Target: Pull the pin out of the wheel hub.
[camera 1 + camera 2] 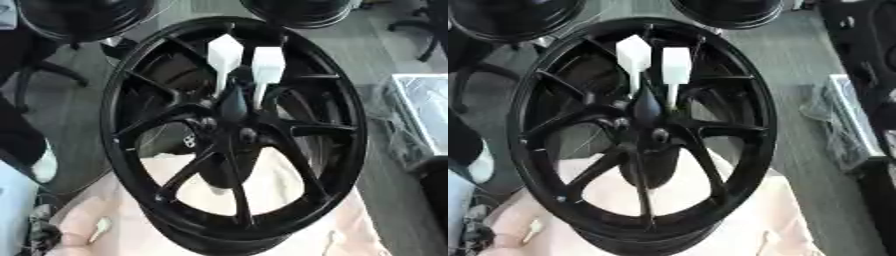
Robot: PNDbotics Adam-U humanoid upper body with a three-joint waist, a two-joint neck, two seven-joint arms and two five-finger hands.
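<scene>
A large black spoked wheel (122, 150) stands tilted toward me and fills the middle of both views. Its hub (234, 117) is at the centre, where the spokes meet. Two white pins stick out of the hub's upper part, side by side. The left pin (225, 54) has a blocky white head on a thin shaft, and so does the right pin (268, 66). Small bolt holes show just below them on the hub. Neither of my hands shows in either view.
The wheel rests on a pale pink cloth (289, 235), where a small white object (99, 227) lies at the lower left. Two more black wheels stand behind, at the top left (83, 17) and top right (302, 12). A plastic-wrapped box (424, 115) lies on the floor at right.
</scene>
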